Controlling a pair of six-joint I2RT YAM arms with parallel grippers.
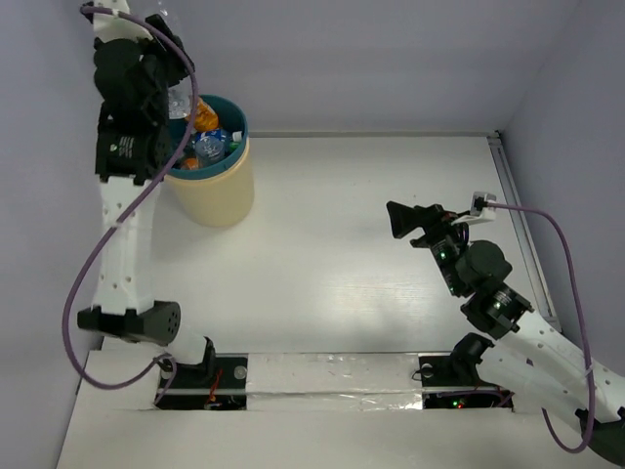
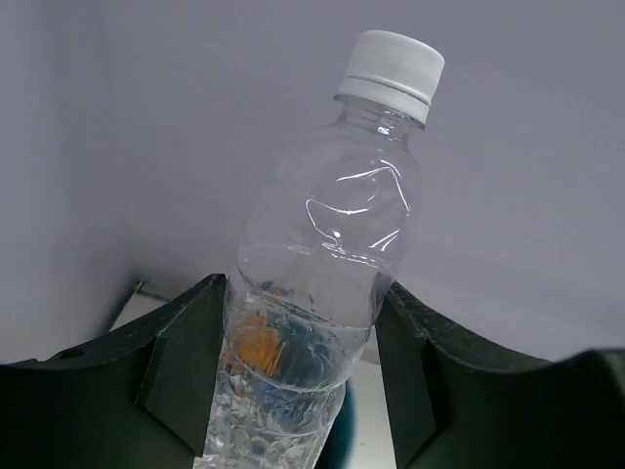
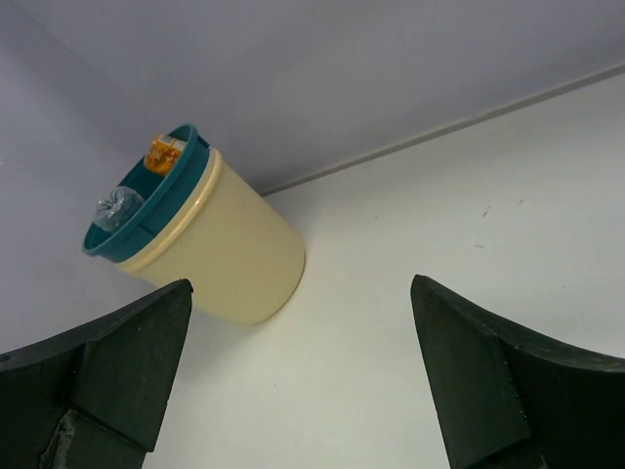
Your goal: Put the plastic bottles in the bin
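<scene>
My left gripper (image 1: 168, 98) is raised over the bin's left rim and is shut on a clear plastic bottle (image 1: 179, 98). In the left wrist view the gripper (image 2: 303, 337) has both fingers (image 2: 186, 362) pressed against the bottle (image 2: 332, 234), with its white cap pointing away. The bin (image 1: 217, 191) is cream-yellow with a teal rim and stands at the far left. Inside it lie an orange bottle (image 1: 203, 117), a blue-labelled clear bottle (image 1: 211, 147) and a green one (image 1: 237, 137). My right gripper (image 1: 402, 220) is open and empty over the table's right half (image 3: 301, 285).
The right wrist view shows the bin (image 3: 225, 254) far off, with an orange bottle (image 3: 161, 153) and a clear one (image 3: 117, 207) at its rim. Grey walls close the table's left, back and right. A rail (image 1: 518, 225) runs along the right edge.
</scene>
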